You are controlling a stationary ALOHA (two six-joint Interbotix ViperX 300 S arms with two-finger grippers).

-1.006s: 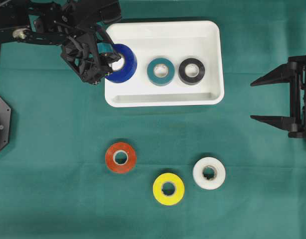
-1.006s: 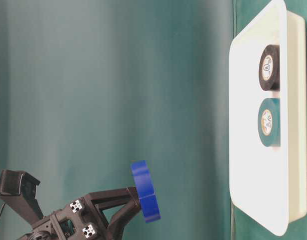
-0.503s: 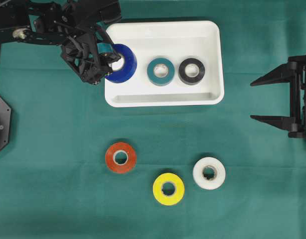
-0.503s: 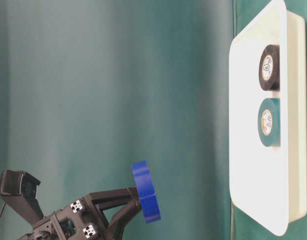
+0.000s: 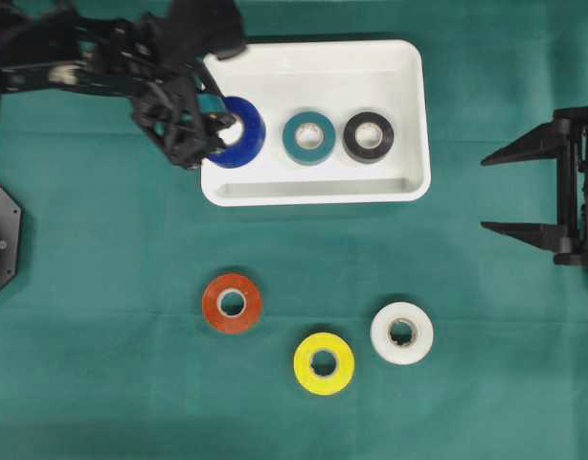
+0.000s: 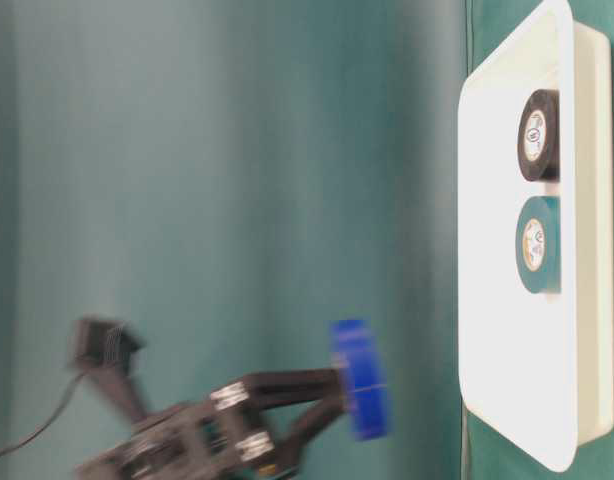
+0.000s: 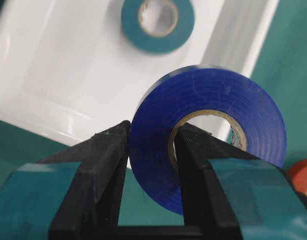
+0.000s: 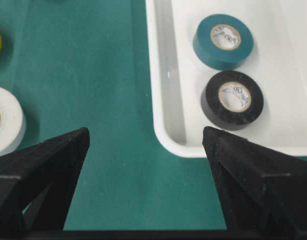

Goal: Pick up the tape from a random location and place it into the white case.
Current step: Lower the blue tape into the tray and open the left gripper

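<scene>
Even bright overhead light, soft short shadows. Table-level view: left arm (image 6: 217, 430) and blue roll (image 6: 359, 378) motion-blurred. Mild glare on case rim (image 5: 313, 196).

The white case (image 5: 409, 115) has free floor at its left end, beside the teal roll (image 5: 308, 137).

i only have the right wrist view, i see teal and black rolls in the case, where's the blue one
Observer: The blue tape roll is clamped in the left gripper, over the left end of the white case.
Operator: gripped how
Observer: One finger is on the outside of the roll, the other through its core.
Operator: is it down in the case yet
Observer: No, the table-level view shows it apart from the case rim.
Operator: what's left on the cloth, i see white and a bit of yellow
Observer: A red roll too, left of the yellow roll.
</scene>
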